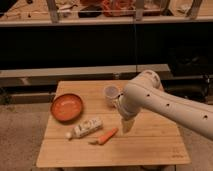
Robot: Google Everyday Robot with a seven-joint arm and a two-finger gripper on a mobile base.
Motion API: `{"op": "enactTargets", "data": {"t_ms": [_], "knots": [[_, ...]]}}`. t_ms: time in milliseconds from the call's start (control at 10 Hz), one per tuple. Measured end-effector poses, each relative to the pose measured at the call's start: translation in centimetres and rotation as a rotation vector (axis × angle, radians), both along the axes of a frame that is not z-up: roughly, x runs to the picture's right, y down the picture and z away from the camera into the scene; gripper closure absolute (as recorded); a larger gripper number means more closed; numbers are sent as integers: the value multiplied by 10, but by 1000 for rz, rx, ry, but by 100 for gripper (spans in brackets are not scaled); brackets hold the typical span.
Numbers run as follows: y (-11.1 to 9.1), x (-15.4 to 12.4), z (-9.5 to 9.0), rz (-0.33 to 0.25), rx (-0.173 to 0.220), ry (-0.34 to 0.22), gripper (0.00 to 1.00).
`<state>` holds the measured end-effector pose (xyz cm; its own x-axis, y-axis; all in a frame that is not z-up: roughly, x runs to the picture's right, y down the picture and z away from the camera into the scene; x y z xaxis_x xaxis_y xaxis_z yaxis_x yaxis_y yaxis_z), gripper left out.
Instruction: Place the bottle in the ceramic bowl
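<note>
Near the worktop's (150, 147) left edge we see the bottle (86, 128) lying just outside the ceramic bowl (67, 107). The gripper (127, 127) hangs mid-worktop; whether spread or pressed together, we cannot tell.

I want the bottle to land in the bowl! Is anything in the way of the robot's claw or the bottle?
The gripper hangs above the middle of the table. The carrot lies roughly between it and the bottle, slightly nearer the camera. Nothing visible stands between the bottle and the ceramic bowl beside it.

Robotics lab, wooden table (150, 146), cluttered bench (100, 15) behind (dim), end effector (126, 126) above table.
</note>
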<state>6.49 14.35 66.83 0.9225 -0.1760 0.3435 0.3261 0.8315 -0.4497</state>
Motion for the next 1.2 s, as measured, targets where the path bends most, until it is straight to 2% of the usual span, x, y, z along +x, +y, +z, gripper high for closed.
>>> {"op": "enactTargets", "data": {"t_ms": [600,1200], "knots": [[38,-47,29,-39,-44,-99,20],[58,-68,53,-22,-63,-138,20]]}}
